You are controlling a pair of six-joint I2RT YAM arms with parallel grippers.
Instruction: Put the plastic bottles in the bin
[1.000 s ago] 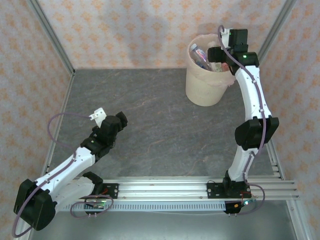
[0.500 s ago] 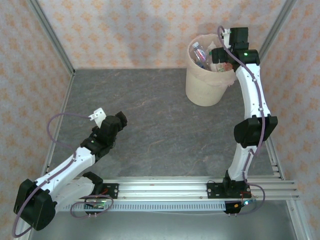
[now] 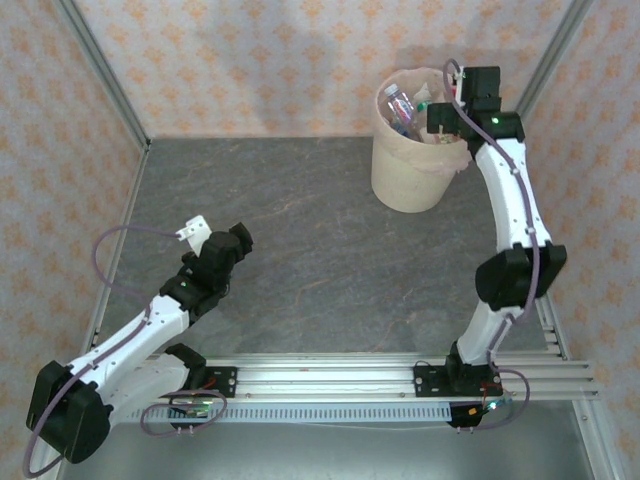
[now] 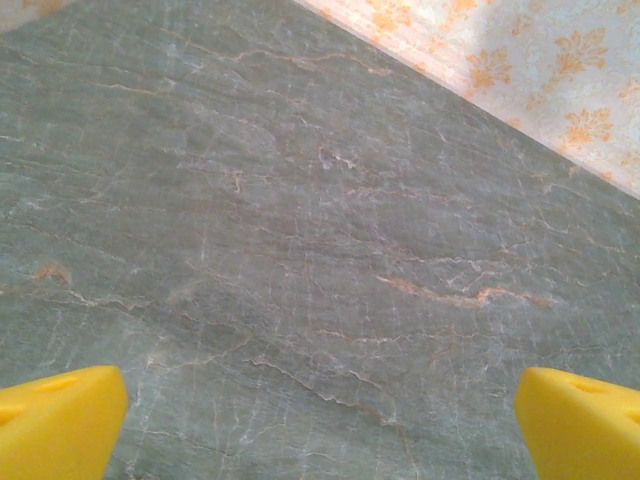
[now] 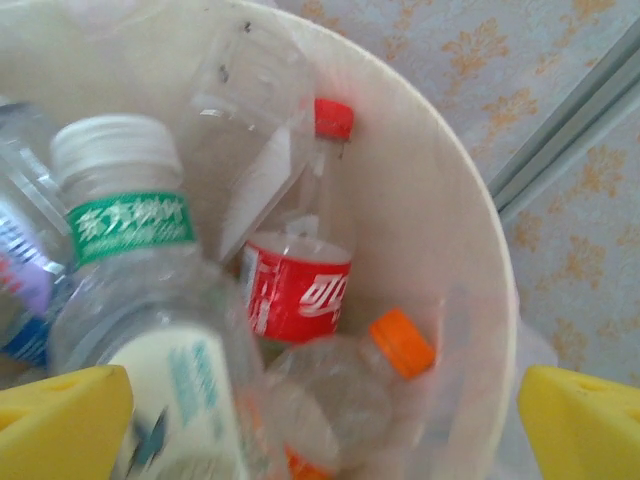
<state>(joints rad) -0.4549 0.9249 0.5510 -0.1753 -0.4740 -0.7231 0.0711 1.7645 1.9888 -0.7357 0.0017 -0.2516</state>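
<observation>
Top view first: the bin (image 3: 405,178) is seen at the far right of the desk (image 3: 300,230), close to the back wall (image 3: 250,60). It's a big round cream-pink bucket with a thin see-through liner (image 3: 455,160) folded over the rim. The plastic bottles (image 3: 399,104) are piled inside it. Only a couple of clear bodies and a pale cap can be picked out from up here, since the rest is blocked by the right gripper (image 3: 443,118) held over the bin's mouth. Its jaws can't be read from this angle. The left gripper (image 3: 232,248) is seen well apart from all that, over the near-left part of the desk, its fingers too small to judge.

Left wrist view: two yellow fingertips (image 4: 55,420) are cut off at the bottom corners, spread wide with nothing gripped between them. Grey-green veined desk is seen beneath, plus a strip of orange-patterned wall at top right.

Right wrist view: the bin is looked straight into. The right gripper's own yellow tips (image 5: 60,420) are spread just as wide, nothing held. A green-label bottle (image 5: 125,215) with a white cap is seen at left, a red-label bottle (image 5: 298,290) with a red cap leans on the bin's inner wall, and an orange-capped bottle (image 5: 400,342) lies below it. A blue-and-purple label is cut off at the left edge. It's all a bit blurred, so the print can't be read, and how many bottles lie underneath can't be told.
</observation>
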